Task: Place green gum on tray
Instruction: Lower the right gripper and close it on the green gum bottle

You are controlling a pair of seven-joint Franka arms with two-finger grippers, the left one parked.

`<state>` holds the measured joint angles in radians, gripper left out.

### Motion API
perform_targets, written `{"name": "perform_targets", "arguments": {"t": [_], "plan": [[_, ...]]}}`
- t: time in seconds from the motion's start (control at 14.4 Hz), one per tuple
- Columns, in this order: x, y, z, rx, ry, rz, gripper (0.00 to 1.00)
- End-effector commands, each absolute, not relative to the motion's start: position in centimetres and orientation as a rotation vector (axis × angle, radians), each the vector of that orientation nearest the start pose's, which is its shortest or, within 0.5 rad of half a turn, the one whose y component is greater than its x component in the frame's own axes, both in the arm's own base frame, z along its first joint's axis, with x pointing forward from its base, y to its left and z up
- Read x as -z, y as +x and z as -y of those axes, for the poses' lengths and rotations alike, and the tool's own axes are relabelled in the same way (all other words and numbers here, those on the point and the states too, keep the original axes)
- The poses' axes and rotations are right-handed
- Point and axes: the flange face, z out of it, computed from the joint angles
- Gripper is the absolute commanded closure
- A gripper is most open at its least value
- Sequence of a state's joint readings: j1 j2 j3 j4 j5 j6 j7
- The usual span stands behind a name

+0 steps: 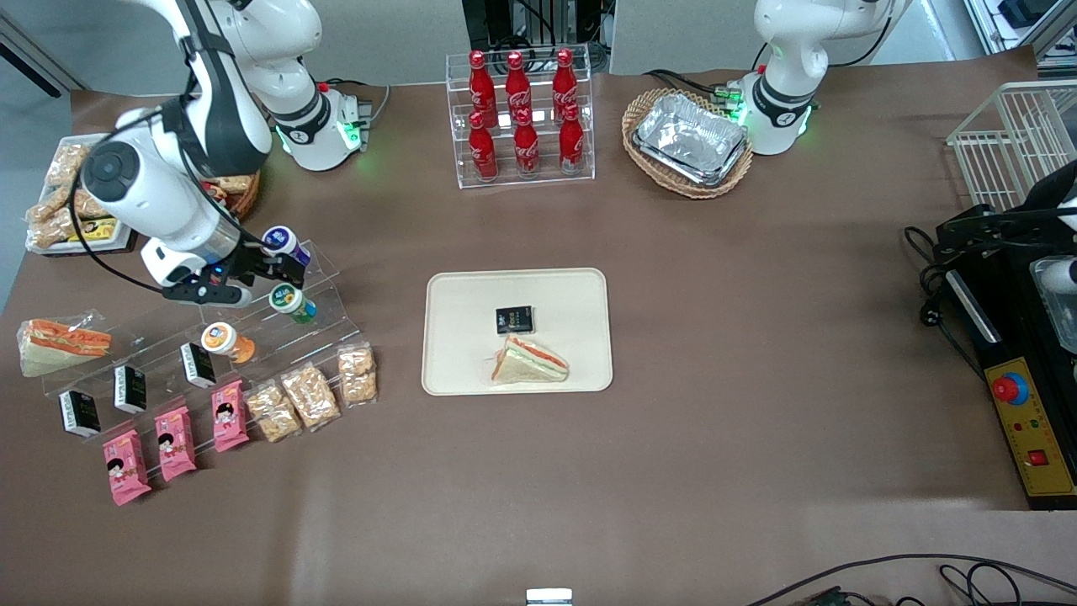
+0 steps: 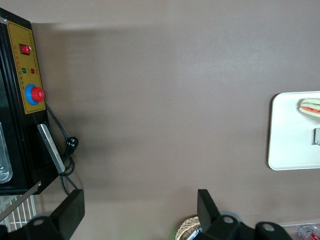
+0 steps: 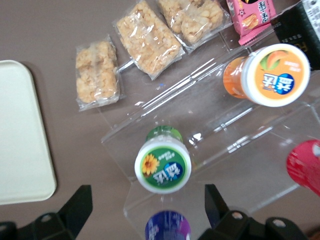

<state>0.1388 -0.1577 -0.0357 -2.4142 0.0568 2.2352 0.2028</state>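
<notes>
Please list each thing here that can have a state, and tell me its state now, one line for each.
end effector: open, hovering above the green gum, holding nothing.
green gum: lid on, lying on the clear stepped stand, not grasped.
orange gum: lid on, resting on the same stand.
tray: holds a sandwich and a small black packet; no gum on it yet.

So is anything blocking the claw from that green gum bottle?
Nothing visible. The gripper hangs open just above the green gum on the clear stepped rack. The blue-capped bottle sits close beside it, one step up, and might crowd a finger.
</notes>
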Motion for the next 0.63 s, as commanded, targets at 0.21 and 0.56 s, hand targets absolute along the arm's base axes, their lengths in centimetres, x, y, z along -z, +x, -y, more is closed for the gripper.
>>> {"name": "perform_targets", "arguments": {"t": [0.21, 0.56], "plan": [[-31.8, 47.2, -4.7, -0.019, -3.105, -0.204, 0.0], [-31.1, 47.4, -3.6, -0.019, -3.11, -0.117, 0.4]]}}
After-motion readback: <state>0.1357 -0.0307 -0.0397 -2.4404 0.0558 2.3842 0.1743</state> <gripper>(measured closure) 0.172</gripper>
